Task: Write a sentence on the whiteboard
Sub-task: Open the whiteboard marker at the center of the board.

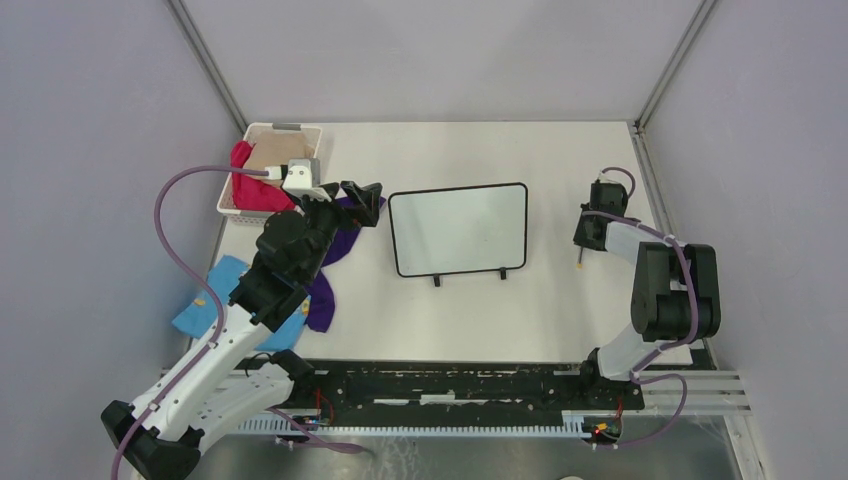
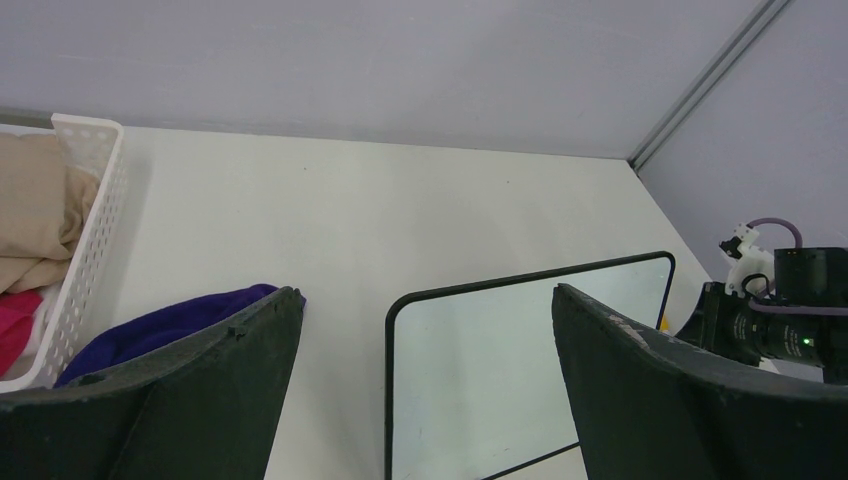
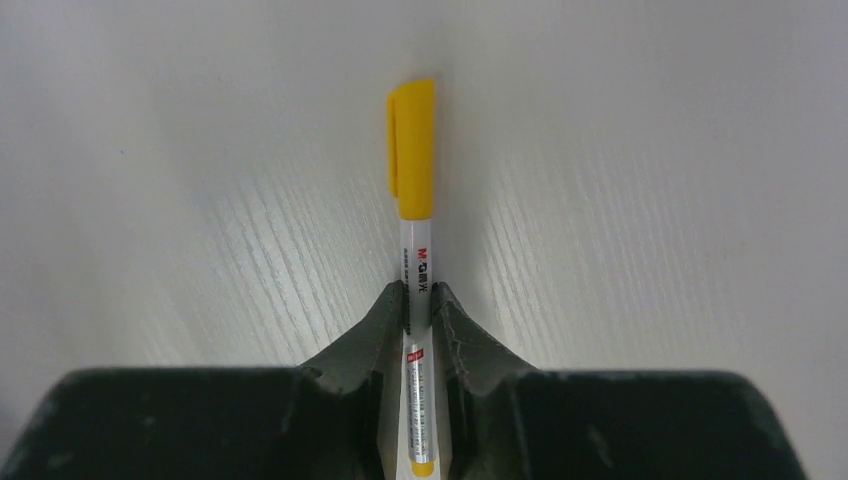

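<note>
Two hands, the right one first.

Right hand (image 3: 418, 295): fingers closed on the white barrel of a marker (image 3: 414, 230), clamping it from both sides. The yellow cap is on and points away from the hand, well clear of the fingertips. Pale wood-grain surface (image 3: 650, 200) lies behind the marker; I cannot tell whether the marker touches it. In the top view this hand (image 1: 583, 250) is near the right edge of the surface, apart from the board.

Left hand (image 1: 362, 195): fingers spread wide, gripping nothing and touching nothing. The wrist view shows both dark fingers (image 2: 200, 400) with the board's left corner framed between them.

Writing: the marker barrel carries a small printed logo just below the cap, reading "M&G", followed by characters too small to read. Lower down is a red label patch, illegible.

Whiteboard (image 1: 458, 228): on the middle of the surface, between the two hands, black frame with rounded corners, its two feet toward the near edge. Flat or slightly propped, cannot tell. Its face reads plain white in the top and left wrist views.

Other items, left side: white basket (image 1: 290, 130) holding red and beige cloth, purple cloth (image 1: 340, 245) under the left arm, blue cloth (image 1: 215, 290) nearer the edge.
</note>
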Controlling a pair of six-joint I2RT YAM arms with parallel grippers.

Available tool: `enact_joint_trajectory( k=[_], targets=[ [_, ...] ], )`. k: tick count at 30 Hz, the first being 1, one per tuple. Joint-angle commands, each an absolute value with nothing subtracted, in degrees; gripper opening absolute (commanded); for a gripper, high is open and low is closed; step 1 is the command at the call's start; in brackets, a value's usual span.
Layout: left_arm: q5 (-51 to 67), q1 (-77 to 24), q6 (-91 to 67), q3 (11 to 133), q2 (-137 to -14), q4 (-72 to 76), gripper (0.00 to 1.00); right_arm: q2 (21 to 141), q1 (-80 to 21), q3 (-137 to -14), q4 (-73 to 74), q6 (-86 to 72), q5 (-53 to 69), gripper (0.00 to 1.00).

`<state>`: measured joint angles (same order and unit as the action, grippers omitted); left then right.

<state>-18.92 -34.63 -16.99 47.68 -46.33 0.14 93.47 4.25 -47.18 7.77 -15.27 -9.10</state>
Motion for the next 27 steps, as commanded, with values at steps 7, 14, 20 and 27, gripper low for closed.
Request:
enact_joint_trajectory(
  k=[7, 14, 20, 27],
  targets=[
    [-20.5, -34.9, -18.2, 49.2, -45.5, 1.5, 1.0, 87.4, 3.6, -45.3, 7.3, -16.3, -15.2, 0.0],
    [-21.8, -34.9, -17.9, 48.8, -44.2, 2.0, 1.0, 72.4, 0.4, -44.2, 7.7, -19.5, -19.9, 0.0],
    [-25.4, -34.9, -17.9, 48.2, -43.9, 2.7, 1.0, 52.0, -12.5, -37.7, 5.8, -16.8, -26.1, 0.0],
    [-22.3, -35.2, -19.8, 44.4, -44.3, 11.0, 1.0, 34.7, -17.2, -37.4, 4.1, -11.0, 0.8, 0.0]
  ],
)
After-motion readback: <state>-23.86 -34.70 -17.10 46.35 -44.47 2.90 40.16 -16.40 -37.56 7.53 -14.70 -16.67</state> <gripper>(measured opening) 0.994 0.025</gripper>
